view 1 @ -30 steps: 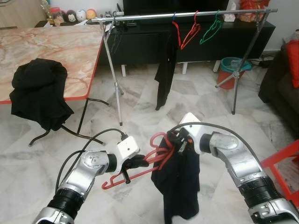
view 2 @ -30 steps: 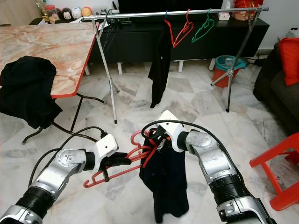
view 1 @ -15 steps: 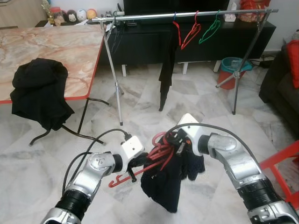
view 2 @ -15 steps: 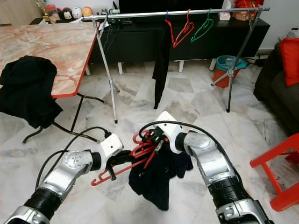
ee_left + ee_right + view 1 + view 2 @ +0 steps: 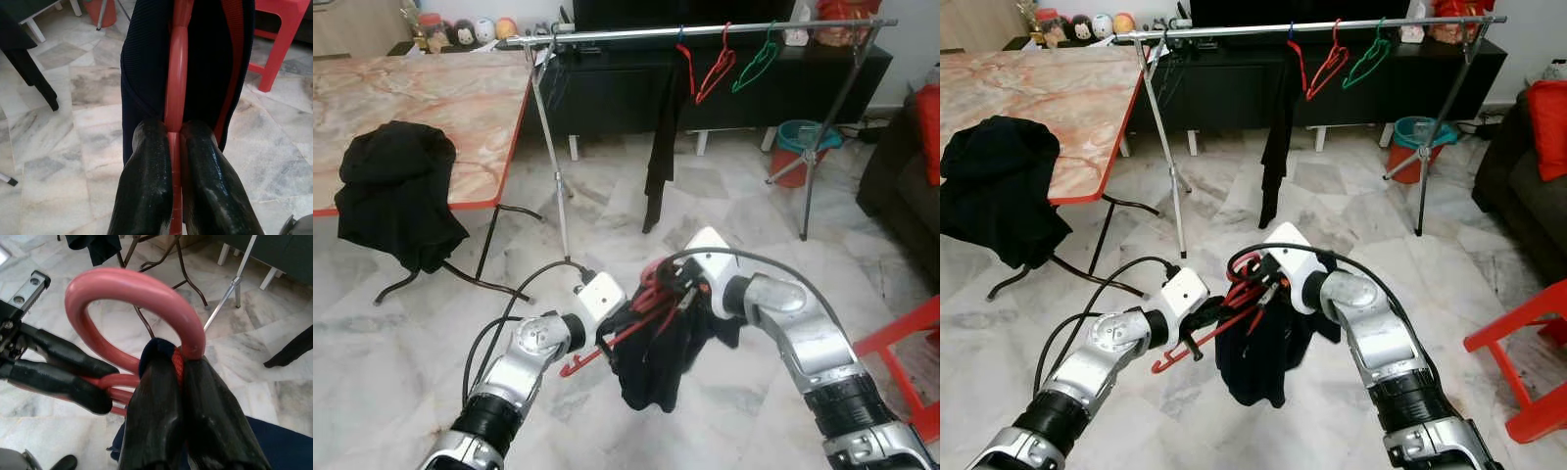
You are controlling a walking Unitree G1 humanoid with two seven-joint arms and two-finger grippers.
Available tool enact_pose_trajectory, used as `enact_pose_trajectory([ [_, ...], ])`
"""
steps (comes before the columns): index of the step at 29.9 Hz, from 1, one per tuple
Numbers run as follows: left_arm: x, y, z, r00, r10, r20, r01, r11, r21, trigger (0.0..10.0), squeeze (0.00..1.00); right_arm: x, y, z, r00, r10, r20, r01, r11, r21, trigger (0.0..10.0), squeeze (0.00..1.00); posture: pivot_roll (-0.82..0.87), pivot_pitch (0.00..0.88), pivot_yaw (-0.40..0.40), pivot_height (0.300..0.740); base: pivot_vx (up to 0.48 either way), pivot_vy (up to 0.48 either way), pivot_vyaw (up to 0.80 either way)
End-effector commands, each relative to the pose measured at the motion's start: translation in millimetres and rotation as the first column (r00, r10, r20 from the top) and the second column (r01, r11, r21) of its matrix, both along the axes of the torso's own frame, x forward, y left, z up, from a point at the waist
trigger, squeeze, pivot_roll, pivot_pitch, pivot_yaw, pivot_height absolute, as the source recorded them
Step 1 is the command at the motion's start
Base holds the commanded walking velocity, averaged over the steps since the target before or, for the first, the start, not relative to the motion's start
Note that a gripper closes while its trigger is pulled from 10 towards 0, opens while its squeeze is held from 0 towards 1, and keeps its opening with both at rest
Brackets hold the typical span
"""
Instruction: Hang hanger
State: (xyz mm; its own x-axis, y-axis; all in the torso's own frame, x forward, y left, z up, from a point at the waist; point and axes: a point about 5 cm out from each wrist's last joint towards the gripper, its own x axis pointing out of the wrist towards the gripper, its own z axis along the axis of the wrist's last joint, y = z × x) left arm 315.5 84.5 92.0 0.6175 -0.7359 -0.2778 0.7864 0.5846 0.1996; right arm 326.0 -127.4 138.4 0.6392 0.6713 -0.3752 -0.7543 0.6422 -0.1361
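A red hanger point(image 5: 641, 311) carrying a dark garment point(image 5: 656, 364) is held in the air between both arms, above the marble floor. My left gripper point(image 5: 605, 340) is shut on the hanger's lower bar point(image 5: 175, 112). Beside it, my right gripper point(image 5: 668, 286) is shut on the hanger at the base of its hook point(image 5: 132, 293), with a fold of the cloth pinched in too. The silver clothes rail point(image 5: 705, 32) crosses the back of the room, well beyond the arms. It holds a dark garment point(image 5: 660, 147), a red hanger point(image 5: 715, 69) and a green hanger point(image 5: 756, 61).
A marble-topped table point(image 5: 421, 108) with a black garment point(image 5: 396, 191) draped over its edge stands at the left. A red stool point(image 5: 901, 343) is at the right, a sofa point(image 5: 901, 176) behind it. A red bin with a teal liner point(image 5: 795, 147) sits by the rail's right leg.
Both grippers have lifted the hanger and drawn it a little forward. The garment has bunched up and hangs shorter than a second ago.
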Motion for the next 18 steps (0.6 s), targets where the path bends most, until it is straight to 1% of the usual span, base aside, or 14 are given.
enact_pose_trajectory([
  [1,8.8,1.5,15.8,0.997,0.034,0.068,-0.031,0.999,-0.040,10.0,0.00,-5.8,8.3,-2.8,0.999,0.047,-0.016,-0.047,0.999,0.013,10.0,0.00,0.00,0.043,-0.014,0.740,0.000,0.000,0.00],
  [6,9.4,1.3,15.1,0.996,0.044,0.075,-0.041,0.998,-0.046,10.0,0.00,-7.4,7.4,-3.8,0.999,0.043,-0.020,-0.043,0.999,0.018,10.0,0.00,0.00,0.043,-0.013,0.740,0.000,0.000,0.00],
  [9,8.3,-3.1,14.9,0.997,0.035,0.072,-0.031,0.997,-0.066,10.0,0.00,-8.1,6.1,-6.1,0.999,0.027,-0.027,-0.027,0.999,0.018,10.0,0.00,0.00,0.041,-0.011,0.740,0.000,0.000,0.00],
  [10,8.2,-4.0,15.9,0.997,0.034,0.073,-0.028,0.996,-0.080,10.0,0.00,-8.7,6.8,-6.2,0.999,0.031,-0.025,-0.031,0.999,0.017,10.0,0.08,0.00,0.041,-0.011,0.740,0.000,0.000,0.00],
  [12,8.2,-4.3,16.3,0.997,0.034,0.074,-0.027,0.996,-0.085,10.0,0.00,-8.9,7.1,-6.1,0.999,0.032,-0.025,-0.032,0.999,0.017,10.0,0.08,0.00,0.041,-0.011,0.740,0.000,0.000,0.00],
  [13,9.0,-4.0,17.3,0.996,0.041,0.076,-0.033,0.995,-0.097,10.0,0.00,-9.0,7.7,-5.6,0.999,0.034,-0.022,-0.034,0.999,0.021,10.0,0.70,0.00,0.041,-0.011,0.740,0.000,0.000,0.00],
  [14,9.0,-4.0,17.3,0.996,0.041,0.076,-0.033,0.995,-0.097,10.0,0.00,-9.0,7.7,-5.6,0.999,0.034,-0.022,-0.034,0.999,0.021,10.0,0.70,0.00,0.041,-0.011,0.740,0.000,0.000,0.00],
  [15,9.3,-4.0,17.6,0.996,0.042,0.076,-0.034,0.994,-0.100,10.0,0.00,-8.8,7.7,-5.5,0.999,0.034,-0.021,-0.034,0.999,0.021,10.0,0.78,0.00,0.040,-0.012,0.740,0.000,0.000,0.00],
  [17,9.6,-4.3,18.2,0.997,0.040,0.073,-0.032,0.994,-0.109,10.0,0.00,-8.7,7.6,-5.3,0.999,0.034,-0.020,-0.034,0.999,0.020,10.0,0.78,0.00,0.040,-0.012,0.740,0.000,0.000,0.00],
  [18,9.3,-4.7,18.3,0.997,0.036,0.071,-0.027,0.993,-0.114,10.0,0.00,-8.8,7.4,-5.3,0.999,0.035,-0.020,-0.034,0.999,0.019,10.0,0.96,-0.01,0.039,-0.013,0.740,0.000,0.000,0.00],
])
